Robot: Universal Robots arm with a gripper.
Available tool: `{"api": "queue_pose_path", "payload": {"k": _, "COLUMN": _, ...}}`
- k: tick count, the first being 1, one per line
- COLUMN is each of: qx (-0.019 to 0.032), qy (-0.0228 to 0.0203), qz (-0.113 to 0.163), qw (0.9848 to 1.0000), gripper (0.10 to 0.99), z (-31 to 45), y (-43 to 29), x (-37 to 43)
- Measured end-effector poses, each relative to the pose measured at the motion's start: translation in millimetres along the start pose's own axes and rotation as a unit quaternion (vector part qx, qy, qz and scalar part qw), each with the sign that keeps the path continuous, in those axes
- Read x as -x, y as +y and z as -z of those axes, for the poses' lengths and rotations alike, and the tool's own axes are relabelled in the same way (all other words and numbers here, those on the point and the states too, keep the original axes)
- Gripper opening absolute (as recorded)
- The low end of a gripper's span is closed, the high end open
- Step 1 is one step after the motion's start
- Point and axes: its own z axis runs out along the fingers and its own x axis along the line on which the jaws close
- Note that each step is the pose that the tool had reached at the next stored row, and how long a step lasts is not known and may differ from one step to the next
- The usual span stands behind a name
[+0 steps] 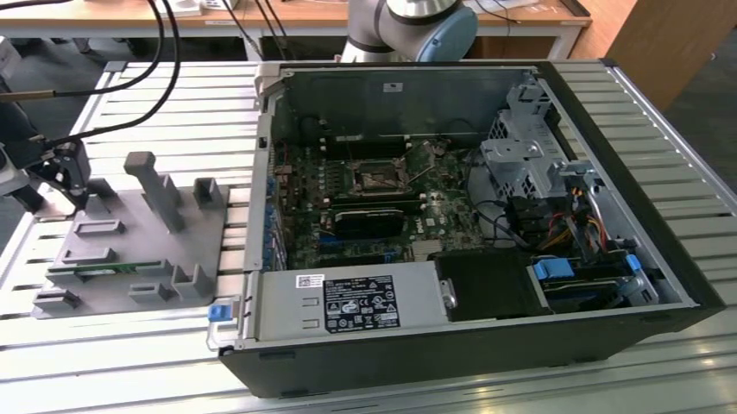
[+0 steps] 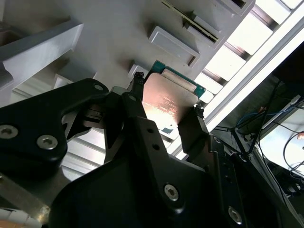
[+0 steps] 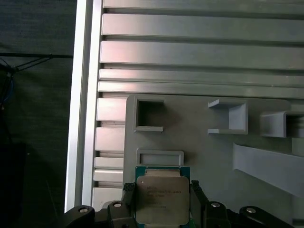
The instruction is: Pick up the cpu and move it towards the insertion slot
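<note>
Tool (image 3: 162, 194) clamped on the cpu (image 3: 162, 203) from both sides, over grey fixture (image 3: 213, 156) on slatted table (image 3: 190, 52), insertion slot (image 1: 378, 179) well apart, at three o'clock of the fixture in the exterior view

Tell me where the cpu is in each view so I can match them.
First wrist view: cpu clamped in the gripper, beside a shallow pocket.
Second wrist view: cpu in the gripper.
Exterior view: cpu too small to tell; gripper over the grey fixture, exterior view's left.
Shared landmark: the grey fixture.
</note>
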Motion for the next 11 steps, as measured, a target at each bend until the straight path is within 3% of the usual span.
{"api": "queue_pose_path", "payload": {"k": 11, "qx": -0.0001, "qy": 0.0001, "qz": 0.0, "qw": 1.0, "gripper": 0.541, "z": 5.9, "y": 0.6, "x": -0.1}}
